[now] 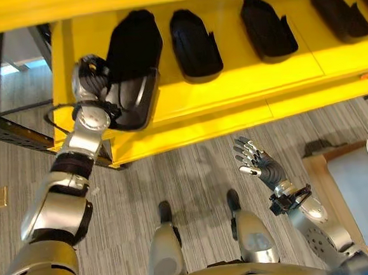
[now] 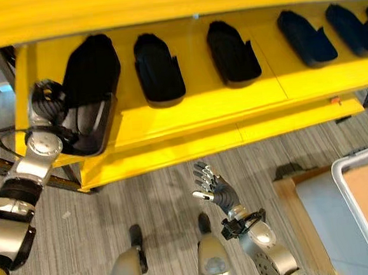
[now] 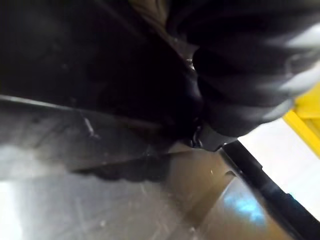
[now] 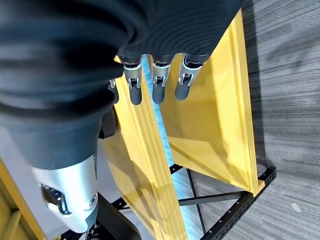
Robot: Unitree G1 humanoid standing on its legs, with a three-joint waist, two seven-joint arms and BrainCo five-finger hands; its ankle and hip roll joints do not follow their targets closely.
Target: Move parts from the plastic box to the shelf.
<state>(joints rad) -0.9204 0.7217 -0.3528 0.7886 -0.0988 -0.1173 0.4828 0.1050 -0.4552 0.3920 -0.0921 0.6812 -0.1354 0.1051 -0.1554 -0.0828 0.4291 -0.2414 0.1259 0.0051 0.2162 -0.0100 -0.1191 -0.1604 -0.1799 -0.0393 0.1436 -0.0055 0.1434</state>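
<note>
A yellow shelf (image 1: 231, 89) is seen from above, spanning the far side of the scene over a grey, striped floor (image 1: 193, 175). Black moulded parts are laid in a row along the shelf surface: one (image 1: 194, 42) left of centre, another (image 1: 267, 29) to its right, and a further one (image 1: 340, 13) towards the far right. At the left end of the shelf, a larger black part (image 1: 131, 71) with a glossy grey inner face is tilted over the shelf's front edge. The left hand (image 1: 90, 78) is raised against the left side of this part and touches it; its fingers are closed round the part, and the left wrist view shows dark, blurred surfaces that are probably the part itself. The right hand (image 2: 214, 186) is held over the floor, near the shelf front and well apart from the parts, with fingers (image 4: 159, 82) straight and spread, grasping nothing. At the near right, a white plastic box (image 2: 355, 200) rests on a light wooden stand (image 2: 299, 224). A black perforated metal frame (image 1: 11, 132) runs along the left, behind the shelf.
</note>
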